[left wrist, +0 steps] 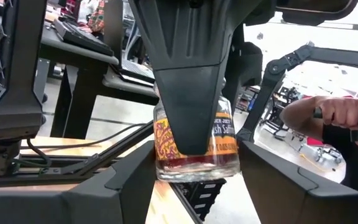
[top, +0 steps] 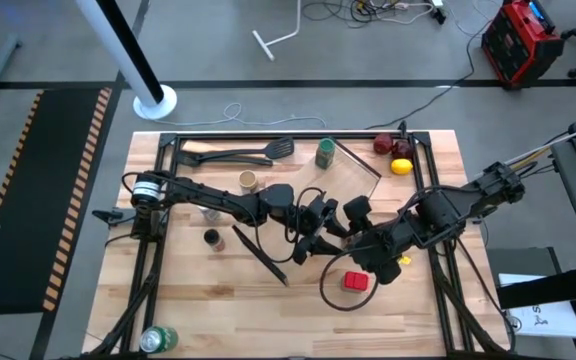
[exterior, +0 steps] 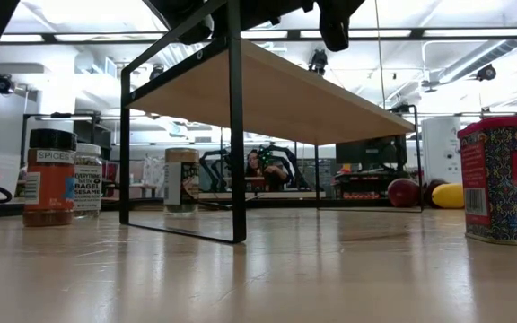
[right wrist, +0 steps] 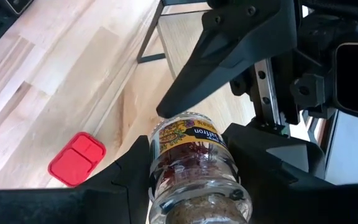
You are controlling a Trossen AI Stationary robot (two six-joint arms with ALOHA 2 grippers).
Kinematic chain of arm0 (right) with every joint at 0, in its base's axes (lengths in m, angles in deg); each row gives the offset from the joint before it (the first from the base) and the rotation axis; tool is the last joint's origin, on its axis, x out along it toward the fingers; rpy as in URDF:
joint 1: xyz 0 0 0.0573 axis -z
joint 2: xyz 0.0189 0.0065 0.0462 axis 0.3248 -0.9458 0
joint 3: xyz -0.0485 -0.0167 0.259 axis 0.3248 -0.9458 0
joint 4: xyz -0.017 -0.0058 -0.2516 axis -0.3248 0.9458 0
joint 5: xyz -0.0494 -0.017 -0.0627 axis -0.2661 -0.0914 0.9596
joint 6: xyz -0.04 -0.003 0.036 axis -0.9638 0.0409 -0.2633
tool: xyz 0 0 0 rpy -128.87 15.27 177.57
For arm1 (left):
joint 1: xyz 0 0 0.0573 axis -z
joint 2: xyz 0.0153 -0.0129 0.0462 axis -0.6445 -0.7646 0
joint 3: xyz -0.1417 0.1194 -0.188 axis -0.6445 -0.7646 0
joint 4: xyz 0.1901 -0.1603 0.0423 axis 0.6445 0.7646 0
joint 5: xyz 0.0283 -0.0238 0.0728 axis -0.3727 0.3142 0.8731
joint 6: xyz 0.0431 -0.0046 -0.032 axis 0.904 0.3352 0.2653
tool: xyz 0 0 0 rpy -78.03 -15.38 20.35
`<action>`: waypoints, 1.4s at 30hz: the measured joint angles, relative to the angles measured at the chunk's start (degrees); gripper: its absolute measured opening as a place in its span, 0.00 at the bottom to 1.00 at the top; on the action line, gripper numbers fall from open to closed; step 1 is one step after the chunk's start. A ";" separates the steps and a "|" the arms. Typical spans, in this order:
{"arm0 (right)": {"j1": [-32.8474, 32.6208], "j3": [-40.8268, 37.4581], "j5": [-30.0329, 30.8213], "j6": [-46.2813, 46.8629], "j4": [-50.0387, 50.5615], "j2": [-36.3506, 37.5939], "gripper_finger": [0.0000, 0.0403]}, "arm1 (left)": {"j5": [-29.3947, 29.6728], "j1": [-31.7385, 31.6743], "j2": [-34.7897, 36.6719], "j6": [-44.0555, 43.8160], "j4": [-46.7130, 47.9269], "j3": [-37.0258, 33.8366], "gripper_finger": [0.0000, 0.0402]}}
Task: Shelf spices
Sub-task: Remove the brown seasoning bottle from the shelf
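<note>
A small clear jar with a yellow label sits in the air between both grippers, above the table's middle. My left gripper and my right gripper are both shut on it. In the high view the two meet, left and right. The shelf, a pale board, stands on its black legs. On the shelf stands a green jar, on the table a red tin, a tan cylinder and a black-capped jar beside a white-capped jar. My left gripper pinches the jar's clear glass bottom end between its two fingers, which lie across the jar. It comes from the table's left side. The jar is clear of the table. My right gripper has the same jar between its two fingers, on the jar's sides. The fingers lie along the jar from its other end, one across the label. It comes from the table's right side.
A large black tube frame rings the table. Black spatulas lie at the far left, dark red fruit and a lemon at the far right, a green can at the near left. A person's hand shows beyond the table.
</note>
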 joint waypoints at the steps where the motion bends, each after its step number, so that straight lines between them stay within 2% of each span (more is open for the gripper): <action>1: 0.02 0.00 0.00 0.19 0.23 0.00 0.41 | 0.02 0.00 0.00 -0.02 0.00 0.00 0.57; 12: -0.26 -0.27 -1.23 7.18 4.75 0.52 0.41 | -0.87 -0.04 0.03 -1.65 2.87 0.00 0.66; 22: -1.24 -5.92 -1.00 11.88 6.04 1.65 0.41 | -1.69 0.08 0.13 -2.05 6.01 0.00 0.62; 28: -1.22 -11.25 -0.87 16.73 5.92 5.10 0.41 | -2.13 0.47 0.27 -3.59 6.52 0.00 0.58; 34: -1.20 -23.37 1.40 28.14 4.77 12.23 0.41 | -7.79 1.41 0.33 -3.44 7.40 0.00 0.58; 42: -1.00 -38.28 -1.90 53.43 3.72 18.53 0.41 | -8.39 3.29 0.33 -1.22 9.03 0.32 0.58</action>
